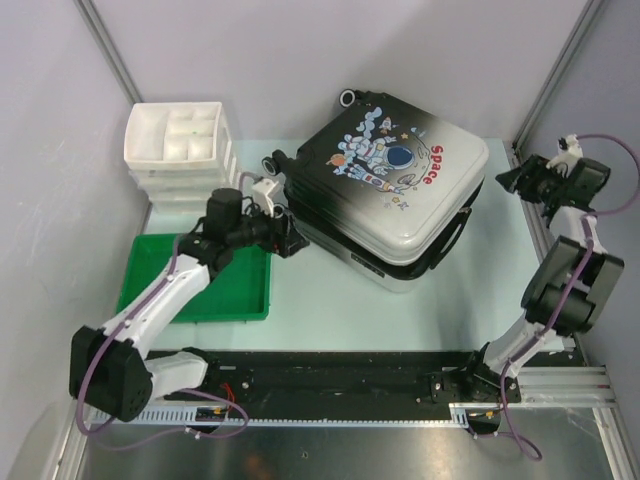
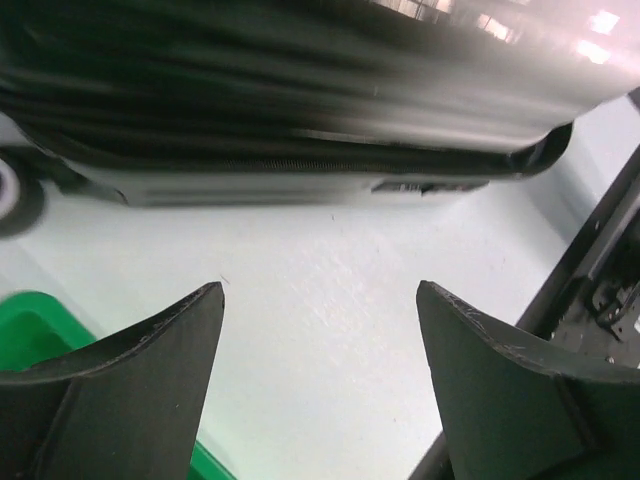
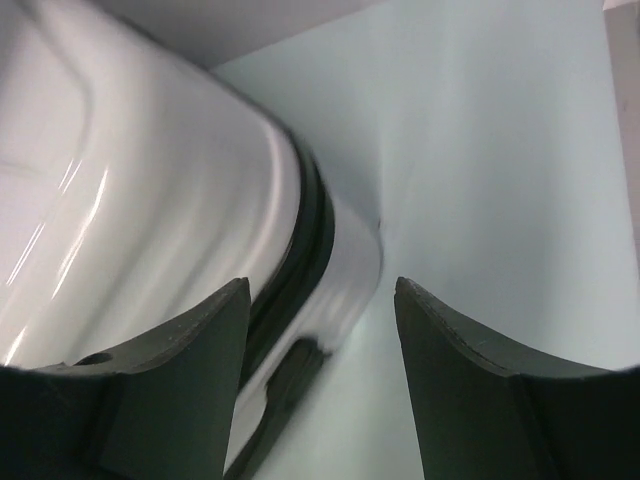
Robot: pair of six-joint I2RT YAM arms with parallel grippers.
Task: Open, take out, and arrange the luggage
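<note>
The luggage [image 1: 392, 185], a hard-shell suitcase with an astronaut cartoon and "Space" lettering, lies flat and closed in the middle of the table, wheels toward the back left. My left gripper [image 1: 295, 243] sits at its front-left side, just short of the dark shell. In the left wrist view the gripper [image 2: 320, 285] is open over bare table, with the luggage's side [image 2: 300, 110] blurred ahead. My right gripper [image 1: 503, 180] hangs by the suitcase's right end. In the right wrist view it [image 3: 320, 282] is open, the white corner of the luggage [image 3: 180, 190] just beyond its fingers, nothing held.
A white compartmented drawer box [image 1: 180, 145] stands at the back left. A flat green tray [image 1: 195, 280] lies under the left arm, its corner [image 2: 30, 325] also in the left wrist view. A black rail [image 1: 330, 380] runs along the near edge. Grey walls close in both sides.
</note>
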